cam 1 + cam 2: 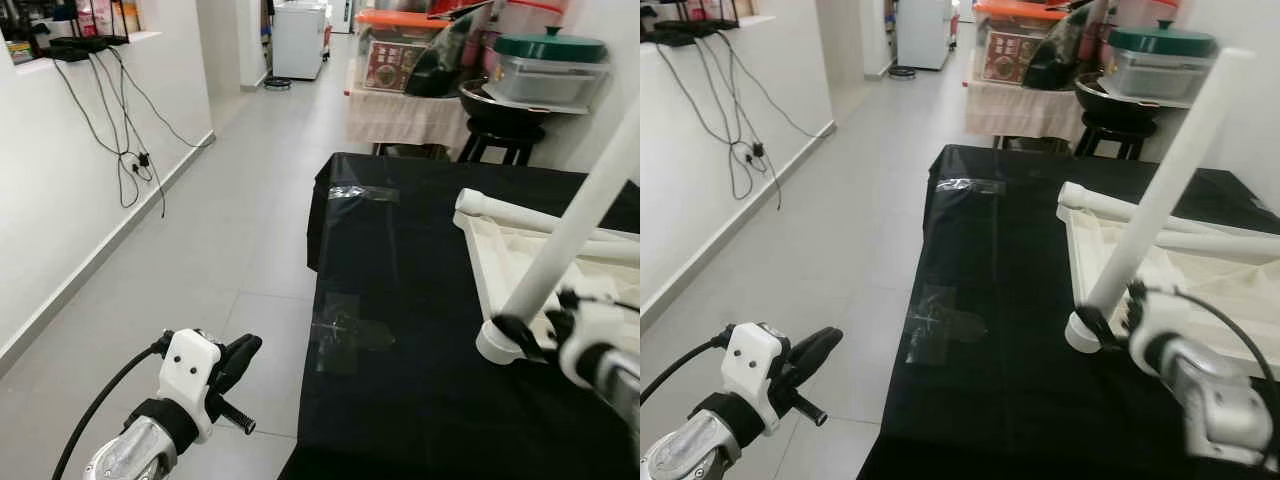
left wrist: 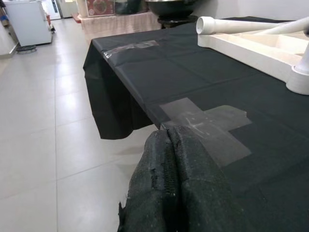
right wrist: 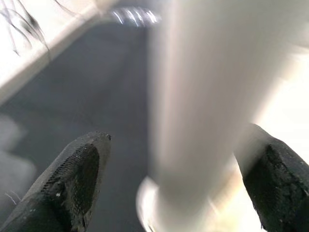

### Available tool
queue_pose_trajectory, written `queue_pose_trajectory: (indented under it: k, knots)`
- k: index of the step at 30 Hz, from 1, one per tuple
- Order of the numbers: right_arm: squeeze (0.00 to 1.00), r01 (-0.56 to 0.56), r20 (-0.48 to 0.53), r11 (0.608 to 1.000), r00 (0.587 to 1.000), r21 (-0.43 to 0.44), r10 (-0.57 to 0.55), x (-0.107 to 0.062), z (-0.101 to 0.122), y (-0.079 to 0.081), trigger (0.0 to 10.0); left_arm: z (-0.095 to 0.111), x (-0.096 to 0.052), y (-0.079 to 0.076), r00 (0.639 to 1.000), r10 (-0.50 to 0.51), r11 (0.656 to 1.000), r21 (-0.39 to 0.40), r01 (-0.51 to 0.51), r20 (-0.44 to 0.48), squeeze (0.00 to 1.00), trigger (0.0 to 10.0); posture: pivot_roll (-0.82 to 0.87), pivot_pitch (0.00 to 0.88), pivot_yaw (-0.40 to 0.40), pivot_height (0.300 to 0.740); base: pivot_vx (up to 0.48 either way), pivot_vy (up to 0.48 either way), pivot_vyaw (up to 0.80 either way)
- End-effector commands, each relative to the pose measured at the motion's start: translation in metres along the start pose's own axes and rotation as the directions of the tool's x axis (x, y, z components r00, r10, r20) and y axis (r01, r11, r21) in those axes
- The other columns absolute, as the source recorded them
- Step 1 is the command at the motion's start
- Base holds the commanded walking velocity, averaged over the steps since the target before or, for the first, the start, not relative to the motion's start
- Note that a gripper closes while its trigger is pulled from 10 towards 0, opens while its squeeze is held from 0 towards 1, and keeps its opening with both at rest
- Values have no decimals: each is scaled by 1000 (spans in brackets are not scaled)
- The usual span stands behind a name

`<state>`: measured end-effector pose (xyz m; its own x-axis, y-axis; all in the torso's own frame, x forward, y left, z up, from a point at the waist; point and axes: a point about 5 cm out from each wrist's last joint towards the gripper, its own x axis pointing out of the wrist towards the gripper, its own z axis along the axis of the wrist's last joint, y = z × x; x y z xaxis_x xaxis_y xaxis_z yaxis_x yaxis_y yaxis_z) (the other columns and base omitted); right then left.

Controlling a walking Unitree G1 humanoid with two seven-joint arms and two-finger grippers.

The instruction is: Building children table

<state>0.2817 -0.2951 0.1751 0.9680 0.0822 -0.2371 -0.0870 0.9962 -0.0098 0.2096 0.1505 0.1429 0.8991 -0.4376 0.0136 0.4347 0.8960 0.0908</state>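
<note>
Wall cables (image 1: pixel 120 150), green-lidded tub (image 1: pixel 548 68).

Closed left tool (image 2: pixel 176 183) beside taped black tablecloth (image 2: pixel 159 72)

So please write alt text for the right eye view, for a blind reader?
The right end effector reaches around the base of a tilted white table leg on a black tablecloth, beside an upturned white tabletop. The left end effector hovers over the floor.

Both head eyes look forward and down over the black table (image 1: pixel 400 300) and floor (image 1: pixel 230 200) — the left wrist camera shares that table's taped edge, low and near — the right wrist camera sits close against the white leg (image 3: pixel 203 111).
</note>
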Motion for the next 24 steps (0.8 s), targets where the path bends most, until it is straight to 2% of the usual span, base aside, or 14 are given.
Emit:
queue_pose_trajectory:
  k: [1, 4, 5, 8, 9, 11, 12, 13, 14, 15, 16, 18, 20, 24]
  knots:
    - [0, -11, 52, 1000, 999, 9, 11, 5, 7, 9, 10000, -2, -1, 0, 1000, -10, 1000, -1, 10, -11, 0, 10000, -60, 0, -60, 740, 0, 0, 0]
    - [0, -43, 102, 999, 994, 27, 40, 14, 15, 22, 10000, -2, -1, 0, 1000, -11, 1000, -1, 11, -10, 0, 10000, -57, 0, -62, 740, 0, 0, 0]
    - [0, -43, 102, 999, 994, 27, 40, 14, 15, 22, 10000, -2, -1, 0, 1000, -11, 1000, -1, 11, -10, 0, 10000, -57, 0, -62, 740, 0, 0, 0]
    - [0, -193, 150, 979, 972, 59, 183, 31, 20, 66, 10000, -1, 0, -1, 1000, -11, 1000, -1, 11, -7, 0, 10000, -54, 0, -65, 740, 0, 0, 0]
    - [0, -193, 150, 979, 972, 59, 183, 31, 20, 66, 10000, -1, 0, -1, 1000, -11, 1000, -1, 11, -7, 0, 10000, -54, 0, -65, 740, 0, 0, 0]
    - [0, -279, 160, 959, 950, 54, 268, 36, 19, 90, 10000, -1, 0, -1, 1000, -11, 1000, -2, 11, -5, 0, 10000, -53, 0, -65, 740, 0, 0, 0]
    - [0, -279, 160, 959, 950, 54, 268, 36, 19, 90, 10000, -1, 0, -1, 1000, -11, 1000, -2, 11, -5, 0, 10000, -53, 0, -65, 740, 0, 0, 0]
    - [0, -441, 178, 897, 886, 39, 428, 36, 20, 131, 10000, -1, 1, -1, 1000, -11, 1000, -2, 11, -5, 0, 10000, -49, 0, -66, 740, 0, 0, 0]
    - [0, -441, 178, 897, 886, 39, 428, 36, 20, 131, 10000, -1, 1, -1, 1000, -11, 1000, -2, 11, -5, 0, 10000, -49, 0, -66, 740, 0, 0, 0]
    - [0, -494, 184, 869, 857, 33, 481, 35, 21, 145, 10000, -1, 1, -1, 1000, -11, 1000, -1, 11, -4, 0, 10000, -49, 0, -66, 740, 0, 0, 0]
    - [0, -494, 184, 869, 857, 33, 481, 35, 21, 145, 10000, -1, 1, -1, 1000, -11, 1000, -1, 11, -4, 0, 10000, -49, 0, -66, 740, 0, 0, 0]
    - [0, -593, 173, 805, 793, 6, 584, 31, 20, 175, 10000, -1, 1, -2, 1000, -12, 1000, -2, 12, -4, 0, 10000, -45, 0, -66, 740, 0, 0, 0]
    - [0, -651, 159, 759, 749, -10, 644, 26, 17, 192, 10000, -1, 1, -2, 1000, -13, 1000, -3, 13, -3, 0, 10000, -43, 0, -67, 740, 0, 0, 0]
    - [0, -687, 134, 726, 717, -26, 684, 22, 12, 201, 10000, -1, 1, -2, 1000, -12, 1000, -4, 12, -2, 0, 10000, -41, 3, -67, 740, 0, 0, 0]
